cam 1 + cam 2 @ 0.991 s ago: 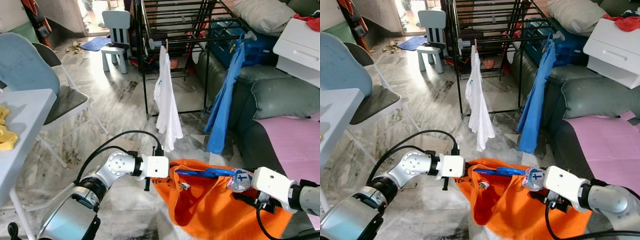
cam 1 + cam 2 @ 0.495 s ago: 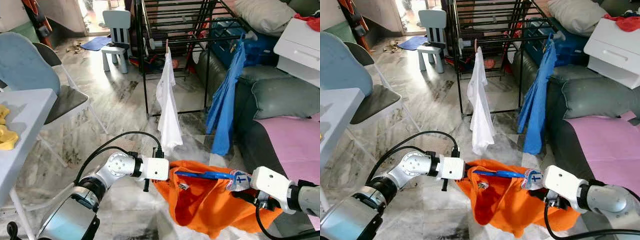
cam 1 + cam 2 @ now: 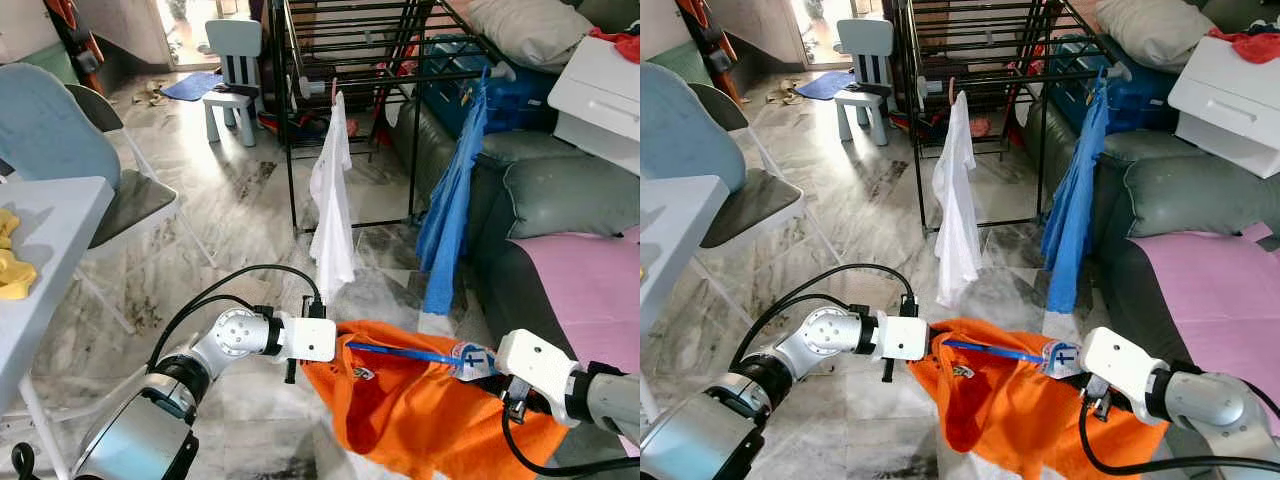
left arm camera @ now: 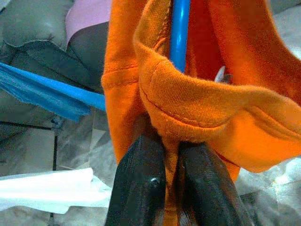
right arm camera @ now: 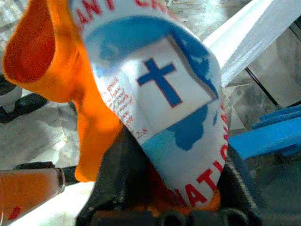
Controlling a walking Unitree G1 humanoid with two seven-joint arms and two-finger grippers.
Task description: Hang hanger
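An orange T-shirt (image 3: 420,410) with a white and blue print hangs stretched between my two arms, low over the floor. A blue hanger (image 3: 400,353) runs across its top opening. My left gripper (image 4: 169,155) is shut on a fold of the orange cloth at the shirt's left end, with the blue hanger (image 4: 179,33) just beyond the fingers. My right gripper (image 5: 164,197) is shut on the printed part of the shirt (image 5: 164,89) at its right end. Ahead stands a black drying rack (image 3: 360,60).
A white shirt (image 3: 331,210) and a blue shirt (image 3: 450,205) hang from the rack. A grey sofa (image 3: 560,190) with a pink mat lies to the right. A folding chair (image 3: 110,190) and a white table (image 3: 40,250) stand at the left, a small child's chair (image 3: 232,75) farther back.
The view has not shifted. The orange shirt sits about as high and as spread between the grippers as a second ago. Both grips are unchanged.
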